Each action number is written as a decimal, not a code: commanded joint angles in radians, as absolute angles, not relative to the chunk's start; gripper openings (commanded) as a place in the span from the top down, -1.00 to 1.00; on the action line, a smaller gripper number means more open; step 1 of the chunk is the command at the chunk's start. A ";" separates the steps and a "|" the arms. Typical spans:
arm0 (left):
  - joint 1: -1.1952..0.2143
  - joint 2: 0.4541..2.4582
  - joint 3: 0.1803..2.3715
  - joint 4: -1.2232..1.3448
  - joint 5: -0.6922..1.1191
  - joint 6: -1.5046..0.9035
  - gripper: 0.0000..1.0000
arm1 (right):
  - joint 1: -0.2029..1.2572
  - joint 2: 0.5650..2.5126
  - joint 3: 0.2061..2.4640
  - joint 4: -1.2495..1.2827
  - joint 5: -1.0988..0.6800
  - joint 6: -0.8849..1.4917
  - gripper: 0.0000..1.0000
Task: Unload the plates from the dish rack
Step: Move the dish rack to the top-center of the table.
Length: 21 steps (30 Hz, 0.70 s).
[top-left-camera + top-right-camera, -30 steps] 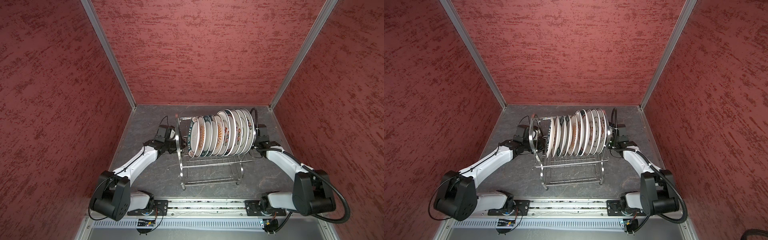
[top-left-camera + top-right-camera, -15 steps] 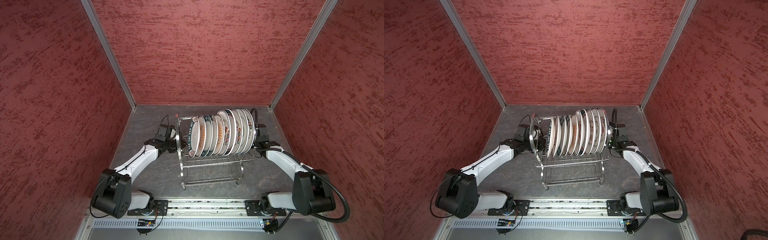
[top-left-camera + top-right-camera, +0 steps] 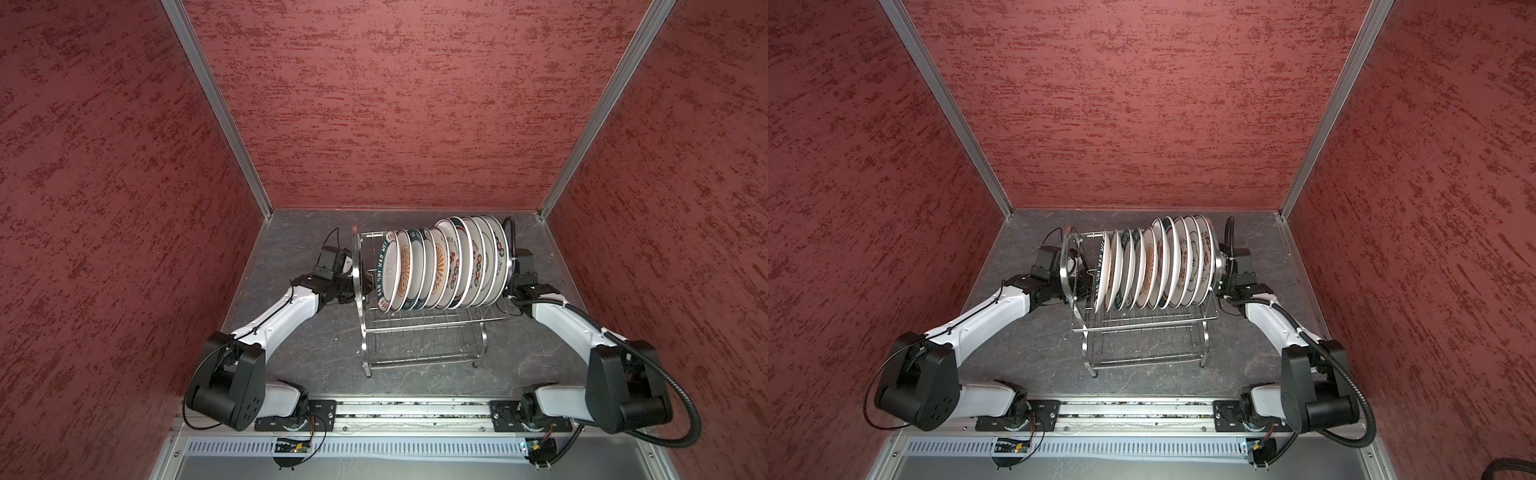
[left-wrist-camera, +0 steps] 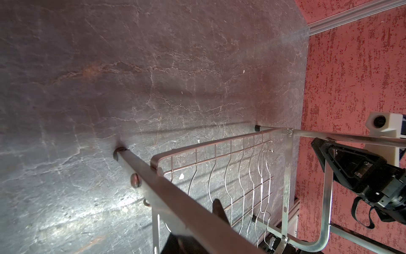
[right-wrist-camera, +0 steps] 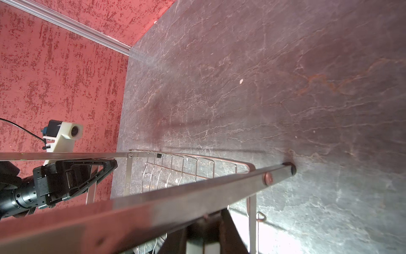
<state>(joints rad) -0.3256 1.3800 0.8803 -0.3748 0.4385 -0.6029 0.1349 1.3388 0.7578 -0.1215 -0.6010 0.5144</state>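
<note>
Gripping the rack (image 3: 424,328) at both end arches, with left gripper (image 3: 352,291) and right gripper (image 3: 513,289) each pinched narrow on a tube. Holds the plates (image 3: 440,266) on edge in the top tier, toward the back of the table (image 3: 299,345). Probably shifting it: keep both ends level, move together, slowly, to avoid toppling plates. Mind the right wall (image 3: 623,270) near that wrist; use bare room in front.
</note>
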 commanded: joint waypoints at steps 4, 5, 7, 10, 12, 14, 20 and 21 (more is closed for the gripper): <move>-0.322 1.420 0.967 -0.311 0.398 -0.545 0.80 | 0.135 1.337 0.800 0.082 -0.532 0.354 0.77; -0.322 1.428 0.975 -0.311 0.400 -0.540 0.81 | 0.136 1.344 0.806 0.083 -0.531 0.350 0.78; -0.318 1.444 0.991 -0.311 0.402 -0.535 0.81 | 0.136 1.360 0.820 0.078 -0.528 0.343 0.77; -0.315 1.466 1.012 -0.306 0.408 -0.529 0.81 | 0.137 1.382 0.846 0.079 -0.525 0.335 0.78; -0.309 1.477 1.023 -0.302 0.408 -0.528 0.81 | 0.136 1.395 0.865 0.081 -0.519 0.327 0.79; -0.299 1.486 1.029 -0.295 0.415 -0.528 0.81 | 0.137 1.405 0.877 0.093 -0.514 0.327 0.78; -0.270 1.521 1.061 -0.278 0.432 -0.520 0.81 | 0.136 1.482 0.937 0.107 -0.512 0.329 0.79; -0.265 1.530 1.070 -0.274 0.437 -0.517 0.81 | 0.137 1.494 0.944 0.118 -0.512 0.334 0.79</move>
